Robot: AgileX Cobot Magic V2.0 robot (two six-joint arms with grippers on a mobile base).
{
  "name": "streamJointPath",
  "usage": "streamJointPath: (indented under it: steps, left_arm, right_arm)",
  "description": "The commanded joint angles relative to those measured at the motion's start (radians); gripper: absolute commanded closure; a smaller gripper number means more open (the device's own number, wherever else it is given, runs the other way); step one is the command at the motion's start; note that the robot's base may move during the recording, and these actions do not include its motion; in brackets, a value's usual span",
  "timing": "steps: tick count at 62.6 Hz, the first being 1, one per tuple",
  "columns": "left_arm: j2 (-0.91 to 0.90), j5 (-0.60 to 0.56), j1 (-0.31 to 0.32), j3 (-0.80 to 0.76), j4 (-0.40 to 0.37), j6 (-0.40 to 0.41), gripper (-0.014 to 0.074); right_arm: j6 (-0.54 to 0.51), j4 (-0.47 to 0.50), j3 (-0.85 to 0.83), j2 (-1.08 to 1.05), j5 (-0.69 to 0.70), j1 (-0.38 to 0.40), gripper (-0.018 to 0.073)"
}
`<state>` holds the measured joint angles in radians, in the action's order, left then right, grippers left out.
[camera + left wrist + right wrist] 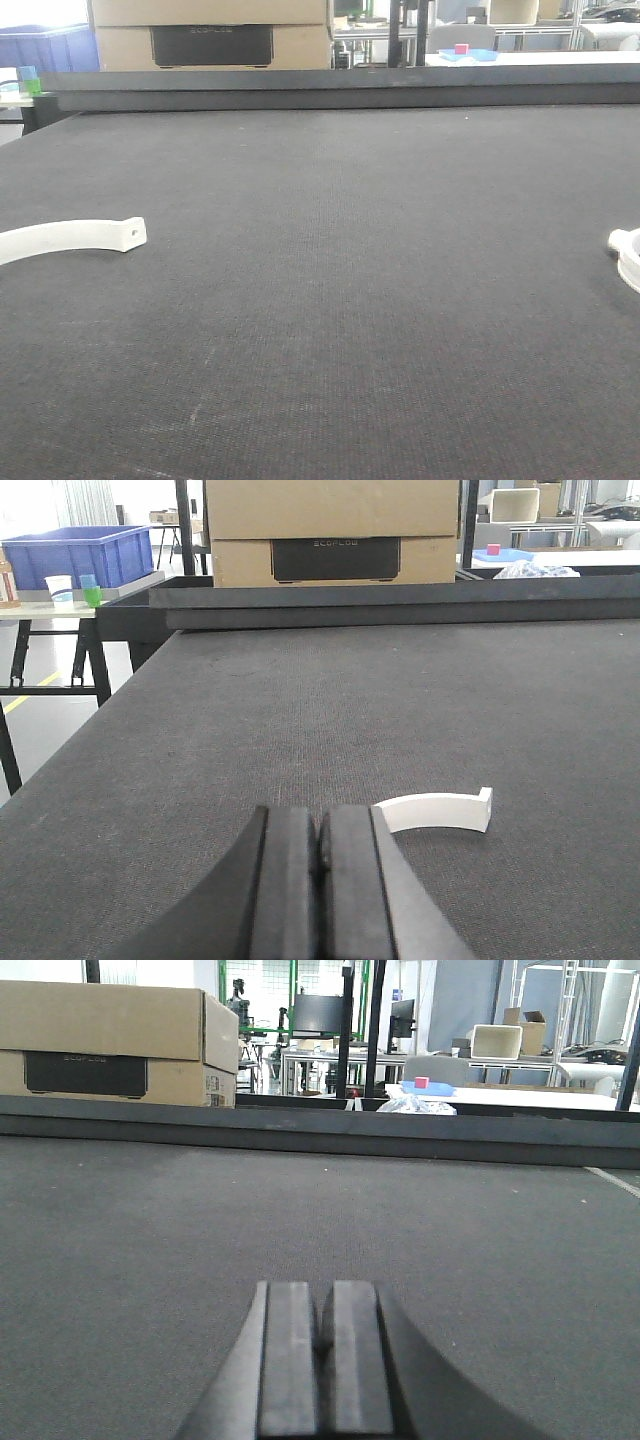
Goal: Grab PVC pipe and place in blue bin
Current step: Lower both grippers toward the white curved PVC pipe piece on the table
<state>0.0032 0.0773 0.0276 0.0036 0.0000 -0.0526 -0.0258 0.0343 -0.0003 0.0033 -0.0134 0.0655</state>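
2 white curved PVC pcs flat on dark mat point(330, 300), front view. Left PVC pc point(75, 238) at left edge of frame, squared end w/ small hole pointing toward centre. Right PVC pc point(627, 255) at far right edge, mostly cut off by frame. Well apart from each other, both loose on mat.

Left gripper point(320, 825): fingers pressed together, nothing pinched, well above mat. Via left wrist cam, left PVC pc point(435, 811) ahead and to the right, arc bowed away from cam, flat tab end on its right side. Contact w/ right finger: can't tell.

Right gripper point(325, 1305): fingers pressed together too, nothing between, well above mat, pointed at raised back edge of table.

Blue bin point(80, 555) off the mat, on side table past far-left corner, well apart from both pcs. White cup point(60, 586) and green cup point(92, 594) just in front of bin. Stacked cardboard boxes point(335, 530) behind back edge. Red cube point(422, 1082) on blue tray point(430, 1089), white table far back right.
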Motion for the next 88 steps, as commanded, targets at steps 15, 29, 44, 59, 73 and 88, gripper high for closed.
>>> streamJointPath:
  steps: [15,29,44,59,73,88]
  left_arm:
    - [-0.003,-0.014,-0.005,-0.004,0.006,0.006,0.0707]
    - [-0.003,-0.014,-0.005,-0.004,0.006,0.006,0.0707]
    - [-0.003,-0.014,-0.005,-0.004,0.006,0.006,0.0707]
    - [-0.003,-0.092,-0.005,-0.004,0.008,0.006,0.0707]
    - [-0.003,-0.149,-0.005,-0.108,0.008,0.006,0.0707]
    - [0.018,0.15,-0.005,-0.44,0.008,0.006,0.0707]
  right_arm:
    - [0.002,-0.006,0.0,-0.003,0.021,0.004,0.0727]
    - [0.002,-0.006,0.0,-0.003,0.021,0.004,0.0727]
    - [0.002,-0.006,0.0,-0.003,0.021,0.004,0.0727]
    - [0.002,-0.006,0.0,-0.003,0.077,0.004,0.0727]
    - [0.002,-0.006,-0.033,-0.003,0.372,0.004,0.0727]
    - [0.002,-0.006,-0.299,-0.003,0.187,0.004,0.0727]
